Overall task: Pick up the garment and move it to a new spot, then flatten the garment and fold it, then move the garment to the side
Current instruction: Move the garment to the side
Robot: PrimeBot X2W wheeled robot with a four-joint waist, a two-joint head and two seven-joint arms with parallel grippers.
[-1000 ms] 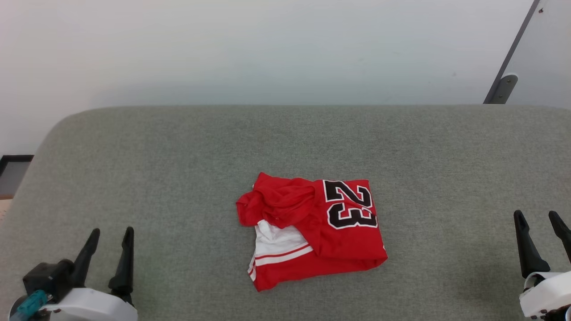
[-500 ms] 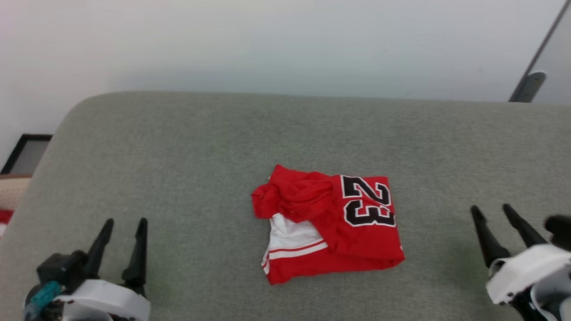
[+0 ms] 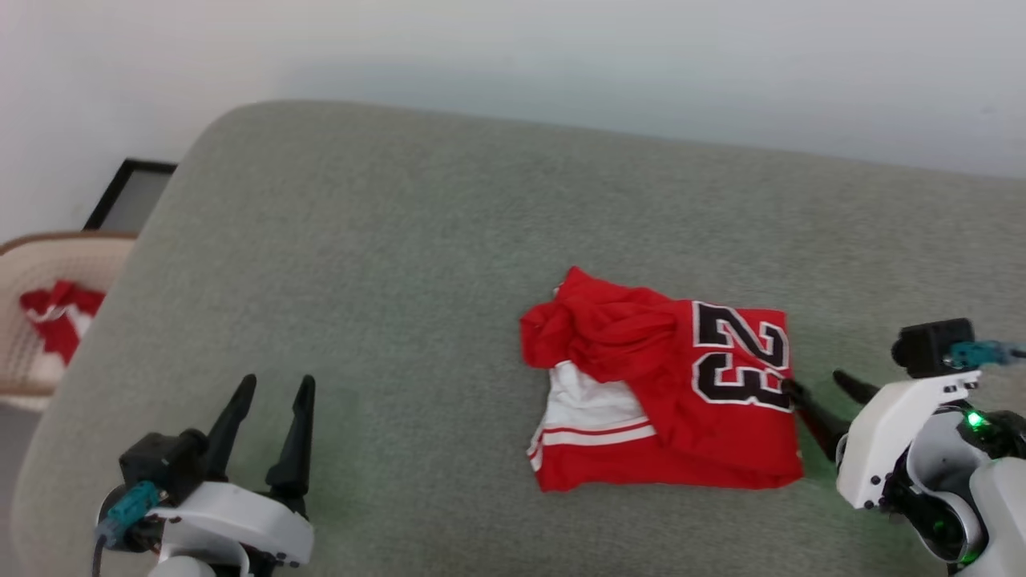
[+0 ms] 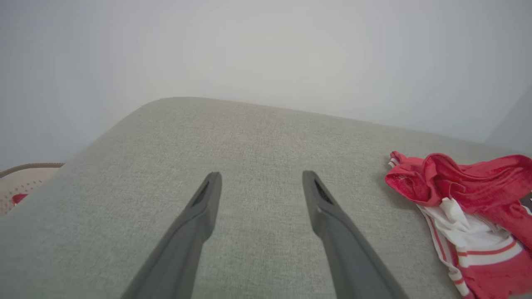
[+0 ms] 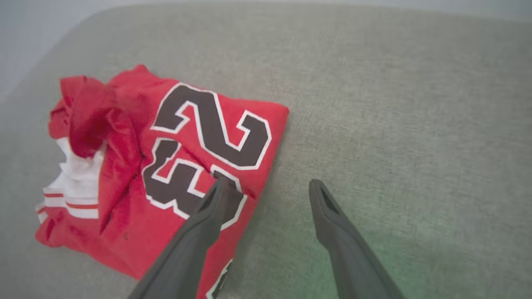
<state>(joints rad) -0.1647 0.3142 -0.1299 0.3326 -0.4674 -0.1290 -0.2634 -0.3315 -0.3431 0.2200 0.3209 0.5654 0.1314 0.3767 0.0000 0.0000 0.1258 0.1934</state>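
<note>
The garment (image 3: 665, 393) is a red jersey with a black white-outlined "23" and white striped trim, lying folded and bunched on the grey cushion (image 3: 449, 240). It also shows in the right wrist view (image 5: 166, 166) and at the right edge of the left wrist view (image 4: 469, 216). My right gripper (image 3: 817, 385) is open at the garment's right edge; in the right wrist view (image 5: 268, 185) one finger hovers over the "23" and the other over bare cushion. My left gripper (image 3: 276, 385) stands open over the cushion's lower left, far from the garment.
A beige perforated basket (image 3: 48, 272) holding a small red-and-white cloth (image 3: 56, 316) stands off the cushion's left end. A dark-framed panel (image 3: 132, 192) lies on the floor behind it. A pale wall runs behind the cushion.
The head camera has swung left, shifting the whole scene rightward and bringing the basket into view. My right gripper has moved in to the garment's right edge. The left gripper keeps its pose.
</note>
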